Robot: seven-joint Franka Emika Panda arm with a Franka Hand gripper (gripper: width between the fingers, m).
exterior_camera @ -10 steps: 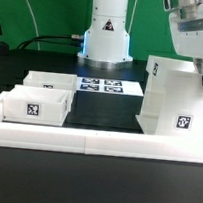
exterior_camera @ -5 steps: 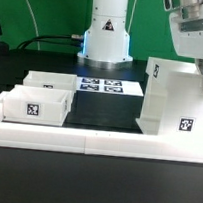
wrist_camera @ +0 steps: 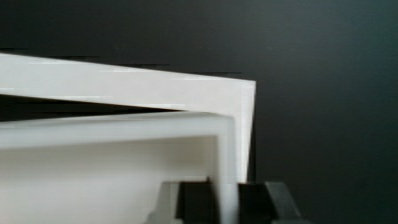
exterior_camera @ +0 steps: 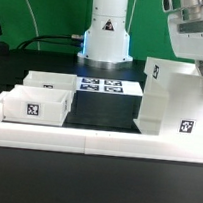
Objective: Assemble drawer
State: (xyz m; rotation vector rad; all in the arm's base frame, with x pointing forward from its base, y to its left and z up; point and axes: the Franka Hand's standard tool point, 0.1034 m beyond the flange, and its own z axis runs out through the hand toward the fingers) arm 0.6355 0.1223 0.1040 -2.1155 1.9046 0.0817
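Two small open-top trays of the drawer, the front tray [exterior_camera: 34, 105] and the rear tray [exterior_camera: 51, 81], sit touching each other at the exterior view's left, inside the low border wall [exterior_camera: 96, 141]. The tall casing [exterior_camera: 175, 102] stands at the exterior view's right, just beside the marker board [exterior_camera: 101, 86]. The gripper [wrist_camera: 224, 196] straddles the casing's thin top wall, with its fingers [wrist_camera: 185, 200] set narrow and pressed against both faces.
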